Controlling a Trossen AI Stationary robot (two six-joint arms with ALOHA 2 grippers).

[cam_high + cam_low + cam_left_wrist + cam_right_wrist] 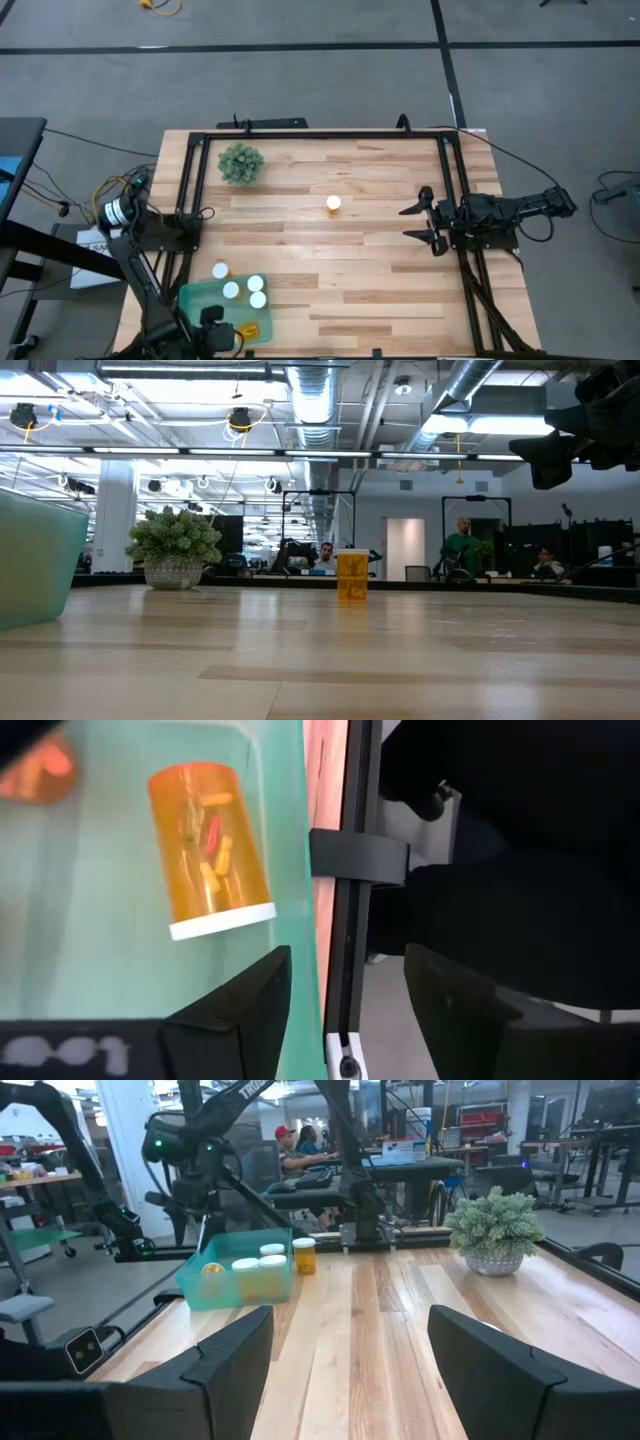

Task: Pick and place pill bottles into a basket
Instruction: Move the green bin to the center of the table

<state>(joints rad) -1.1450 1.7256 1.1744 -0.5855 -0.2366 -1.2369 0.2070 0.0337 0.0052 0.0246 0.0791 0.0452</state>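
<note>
The teal basket (pixel 195 300) sits at the table's near left corner. Three white-capped amber bottles (pixel 256 284) stand in it, and one bottle (pixel 210 850) lies on its side on the basket floor. Another bottle (pixel 220 270) stands on the table by the basket's far edge. One bottle (pixel 333 204) stands alone mid-table and also shows in the low view (pixel 352 575). My left gripper (pixel 345 1010) is open over the basket's near end (pixel 213 328), close to the lying bottle and touching nothing. My right gripper (pixel 425 222) is open and empty at the table's right side.
A small bushy green plant in a pot (pixel 241 163) stands at the far left. A black frame rail (pixel 320 133) runs around the tabletop. Bare wood lies between the mid-table bottle and my right gripper. People sit in the room beyond the table (pixel 325 557).
</note>
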